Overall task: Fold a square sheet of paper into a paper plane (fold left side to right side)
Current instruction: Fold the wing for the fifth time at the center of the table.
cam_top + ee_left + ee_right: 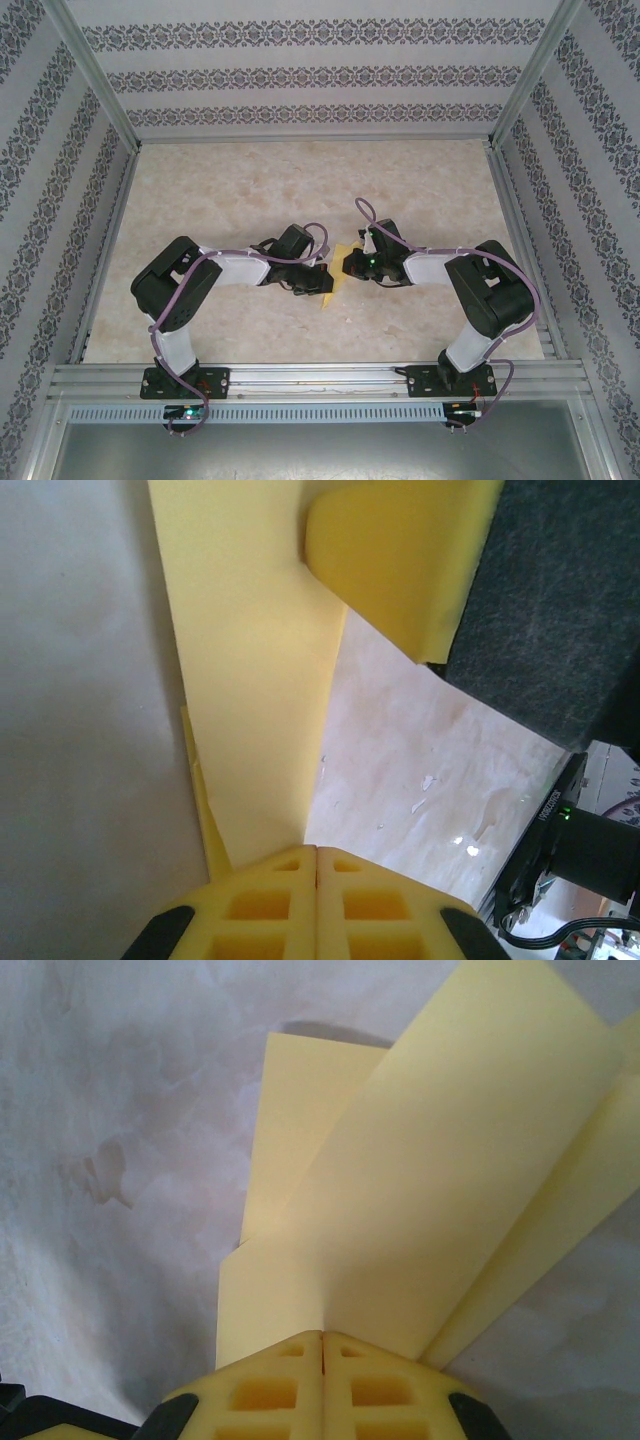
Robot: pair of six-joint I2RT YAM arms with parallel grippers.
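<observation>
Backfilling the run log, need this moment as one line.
left end effector: shut on paper | right end effector: shut on paper | paper: yellow, creased, flaps raised, held between both arms

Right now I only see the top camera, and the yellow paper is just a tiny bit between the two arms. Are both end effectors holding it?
Observer: The left one is. In its wrist camera the left end effector is shut tight on the paper.
Operator: And the right one?
Observer: In its own wrist camera the right end effector is shut on the paper too.
Operator: Is the paper flat?
Observer: No. The right wrist camera shows several folded layers spreading out from the end effector, not one flat sheet.
</observation>
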